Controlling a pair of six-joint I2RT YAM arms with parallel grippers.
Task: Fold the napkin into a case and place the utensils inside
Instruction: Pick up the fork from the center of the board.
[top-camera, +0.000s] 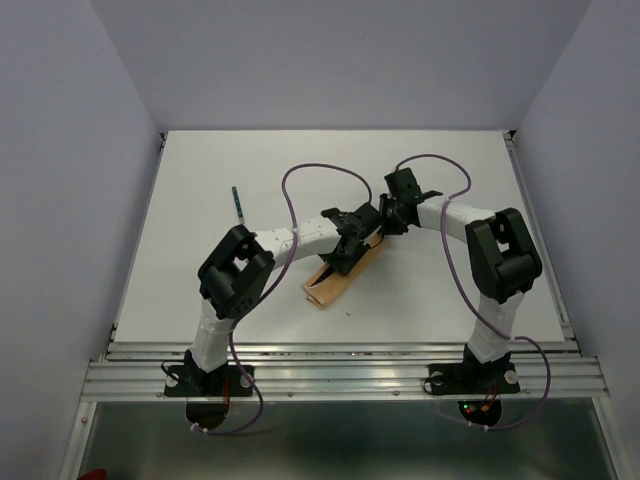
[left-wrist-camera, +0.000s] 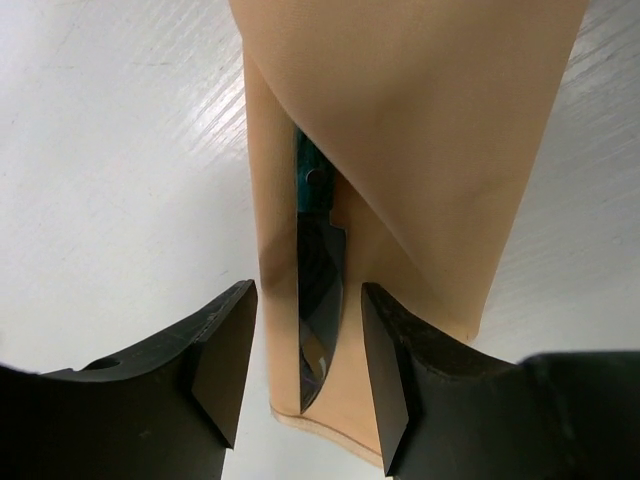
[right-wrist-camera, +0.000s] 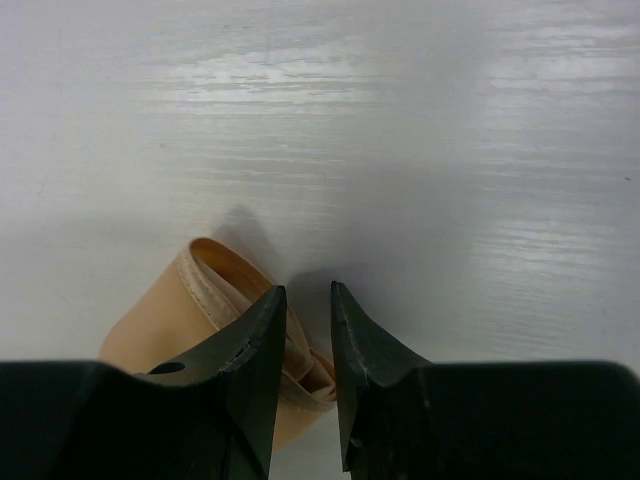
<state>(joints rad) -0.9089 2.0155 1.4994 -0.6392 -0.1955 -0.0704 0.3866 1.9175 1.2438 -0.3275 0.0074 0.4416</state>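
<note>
One cloth case lies on the table. Two utensils show: a knife tucked inside the case, and another utensil well to its left with bare table around it. The left gripper is released, straddling the knife blade. The right gripper is narrowed at the case's edge; I cannot tell whether it pinches.

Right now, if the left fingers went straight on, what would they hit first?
Probably the knife, lying in the case straight ahead between the left fingers; how near it is remains unclear.
</note>
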